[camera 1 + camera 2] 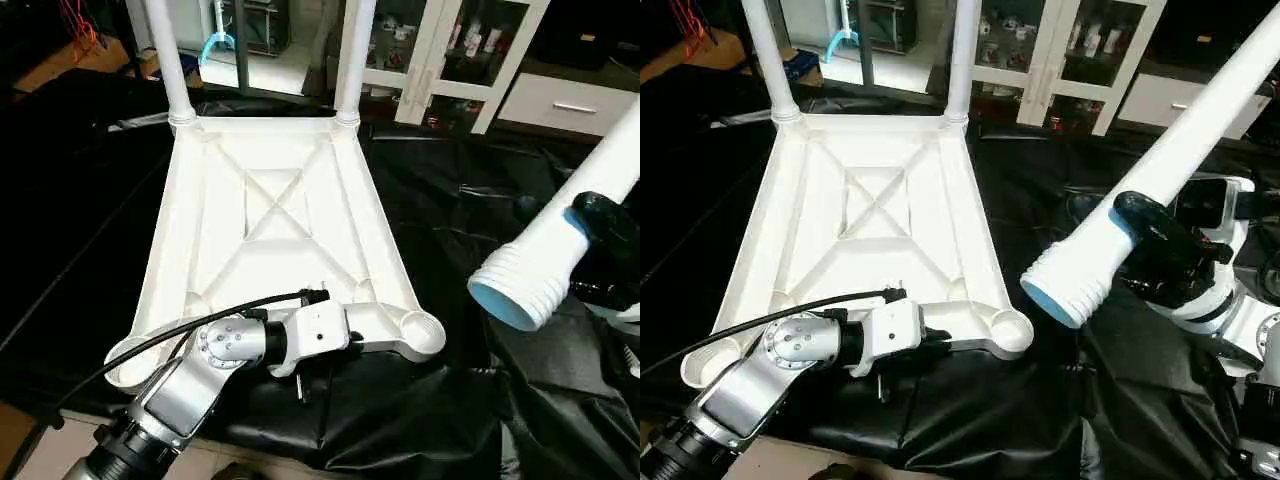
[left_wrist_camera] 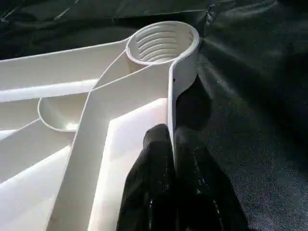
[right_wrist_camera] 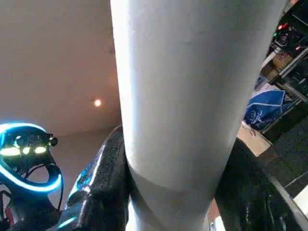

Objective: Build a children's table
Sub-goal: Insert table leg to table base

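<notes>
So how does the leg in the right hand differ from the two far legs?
The held leg slants free in the right hand, its ribbed end bare; the two far legs stand upright, seated in the top's corner sockets. All are white tapered tubes.

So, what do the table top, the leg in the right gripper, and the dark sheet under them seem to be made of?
Table top: probably moulded white plastic, smooth with a slight sheen; its ribs and threaded corner socket look cast in one piece.
Leg: likely the same plastic, a hollow tube with a ridged screw end.
Dark sheet: seems thin black plastic film or coated cloth; it wrinkles and shines.
</notes>
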